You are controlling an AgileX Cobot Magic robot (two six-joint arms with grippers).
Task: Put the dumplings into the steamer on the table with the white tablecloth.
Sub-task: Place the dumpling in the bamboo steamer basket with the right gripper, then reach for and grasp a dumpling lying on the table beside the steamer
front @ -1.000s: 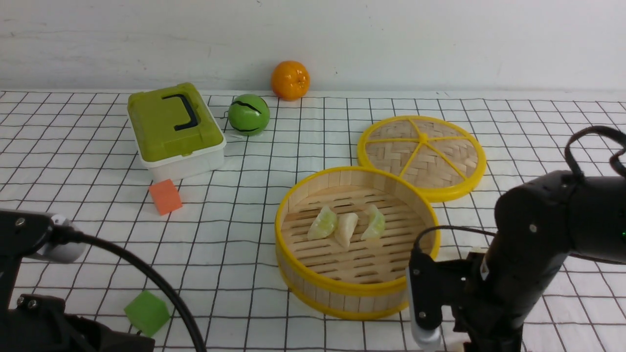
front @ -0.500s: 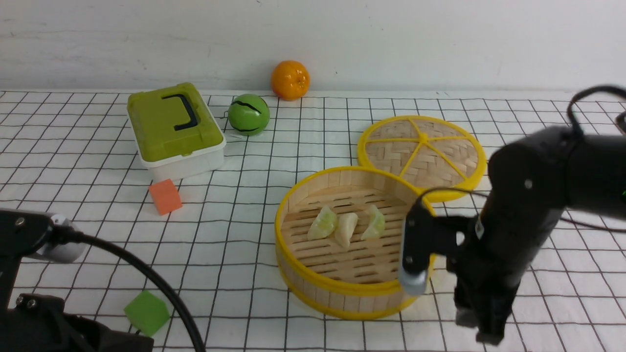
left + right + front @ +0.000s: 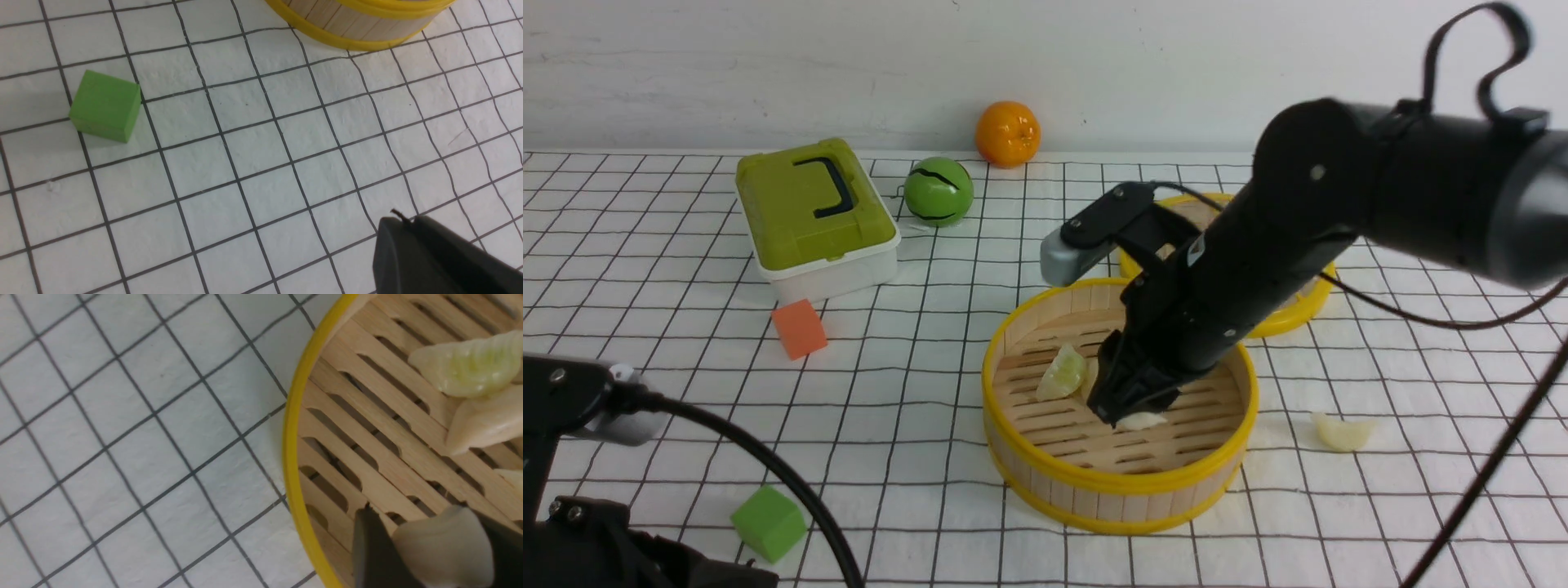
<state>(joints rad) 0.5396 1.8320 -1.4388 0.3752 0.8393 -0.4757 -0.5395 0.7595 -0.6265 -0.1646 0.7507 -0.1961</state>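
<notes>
The round bamboo steamer stands on the white tablecloth at mid table. My right gripper reaches down inside it, shut on a creamy dumpling just above the slatted floor. In the right wrist view that dumpling sits between the dark fingers, near the steamer's yellow rim. A pale green dumpling lies on the floor beside the gripper; the arm hides others. One more dumpling lies on the cloth right of the steamer. My left gripper is shut and empty, low at front left.
The woven lid lies behind the steamer, partly hidden by my right arm. A green cube sits at front left and an orange cube further back. A green-lidded box, a green ball and an orange stand at the back.
My right arm rose from the table's front right and swung left over the steamer, lowering its gripper inside. The dumpling on the cloth at right is now uncovered. The left arm stayed put.
</notes>
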